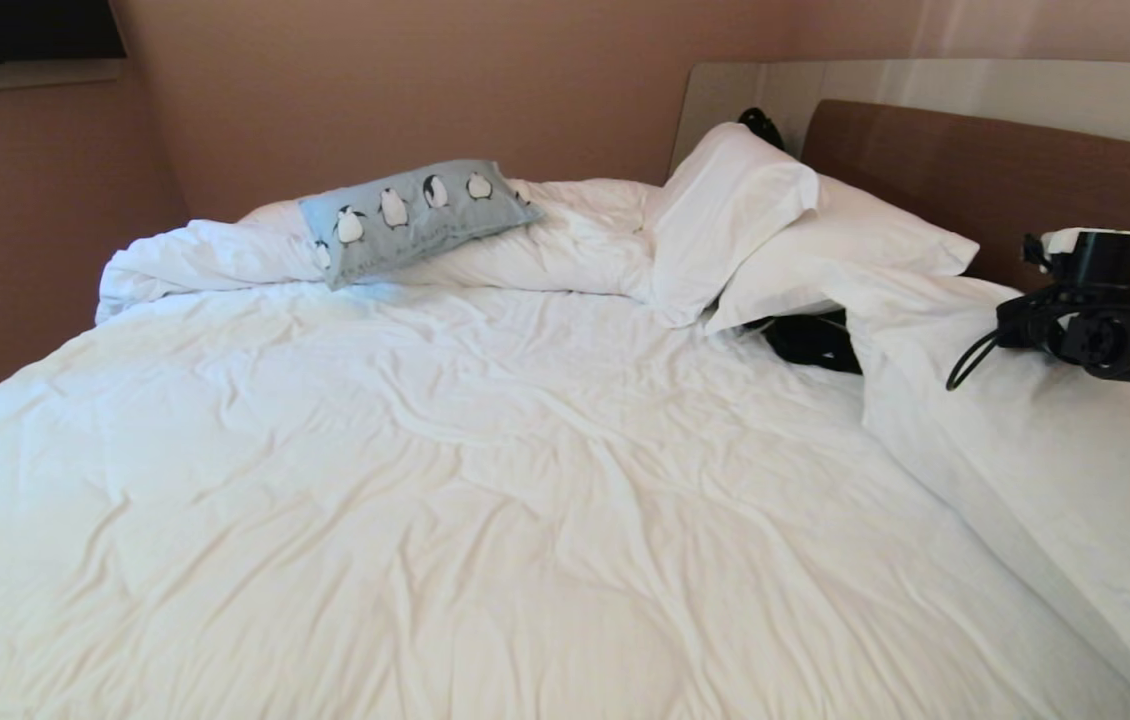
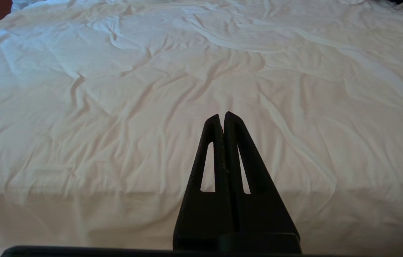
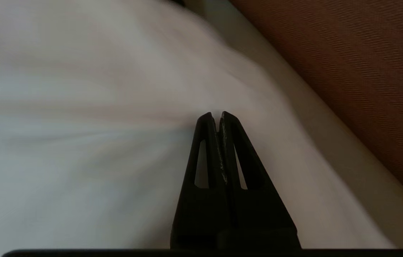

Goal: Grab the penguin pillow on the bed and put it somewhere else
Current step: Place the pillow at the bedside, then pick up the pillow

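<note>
The penguin pillow [image 1: 415,218], light blue-grey with a row of penguins, lies tilted on the rolled-up duvet at the far left of the bed [image 1: 485,480]. My right arm [image 1: 1095,320] reaches in from the right edge, above a white pillow and far from the penguin pillow. In the right wrist view the right gripper [image 3: 216,115] is shut on a corner of the white pillow, beside the brown headboard [image 3: 358,71]. The left gripper [image 2: 222,116] is shut too, but empty, pointing over the duvet [image 2: 151,107] near the bed's front edge. The left arm is outside the head view.
Two plain white pillows [image 1: 725,215] [image 1: 835,255] lean by the headboard [image 1: 975,170], and a third [image 1: 1045,470] lies along the right side. A black object [image 1: 810,340] sits between them. Walls close off the far and left sides of the bed.
</note>
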Tool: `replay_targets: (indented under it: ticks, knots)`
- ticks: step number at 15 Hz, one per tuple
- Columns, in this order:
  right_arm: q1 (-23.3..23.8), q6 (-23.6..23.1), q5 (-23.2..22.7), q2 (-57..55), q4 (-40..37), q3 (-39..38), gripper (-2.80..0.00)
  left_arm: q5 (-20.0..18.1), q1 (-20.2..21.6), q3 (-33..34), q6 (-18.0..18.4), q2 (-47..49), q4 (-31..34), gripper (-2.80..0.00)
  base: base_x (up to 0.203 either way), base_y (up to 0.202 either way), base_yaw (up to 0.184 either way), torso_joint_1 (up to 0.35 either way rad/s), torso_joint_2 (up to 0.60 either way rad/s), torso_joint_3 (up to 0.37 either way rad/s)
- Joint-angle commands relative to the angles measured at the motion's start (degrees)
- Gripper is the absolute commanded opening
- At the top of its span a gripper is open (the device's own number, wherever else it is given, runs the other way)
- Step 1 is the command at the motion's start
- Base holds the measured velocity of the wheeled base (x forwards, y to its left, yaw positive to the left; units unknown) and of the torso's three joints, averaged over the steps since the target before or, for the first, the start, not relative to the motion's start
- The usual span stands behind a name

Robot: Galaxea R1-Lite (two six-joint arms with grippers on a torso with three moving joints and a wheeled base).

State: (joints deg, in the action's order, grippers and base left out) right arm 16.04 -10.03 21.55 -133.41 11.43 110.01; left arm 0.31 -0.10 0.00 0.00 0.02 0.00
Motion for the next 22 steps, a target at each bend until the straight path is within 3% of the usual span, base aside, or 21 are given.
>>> replay_targets:
  ticks: [1,7,13,18,22]
  knots:
    - [0.07,-0.16,-0.11,0.20,0.09,-0.13,-2.80,0.04,0.01,0.00,0.00,-0.02,0.00,-2.80,0.000,0.000,0.000,0.000,0.00,0.000]
    - [-2.07,0.10,-0.13,-0.43,0.21,-1.43,-2.80,0.04,0.01,0.00,0.00,0.06,0.00,-2.80,0.000,0.000,0.000,0.000,0.00,0.000]
    - [-4.07,4.84,-1.97,10.64,0.30,-8.47,-2.80,0.04,0.01,0.00,0.00,-0.02,0.00,-2.80,0.000,0.000,0.000,0.000,0.00,0.000]
    - [-11.43,10.95,-6.33,23.41,-0.01,-17.90,-2.80,0.04,0.01,0.00,0.00,-0.02,0.00,-2.80,0.000,0.000,0.000,0.000,0.00,0.000]
    - [-19.90,12.32,-6.97,32.84,0.34,-27.24,-2.80,0.04,0.01,0.07,0.00,-0.02,0.00,-2.80,0.000,0.000,0.000,0.000,0.00,0.000]
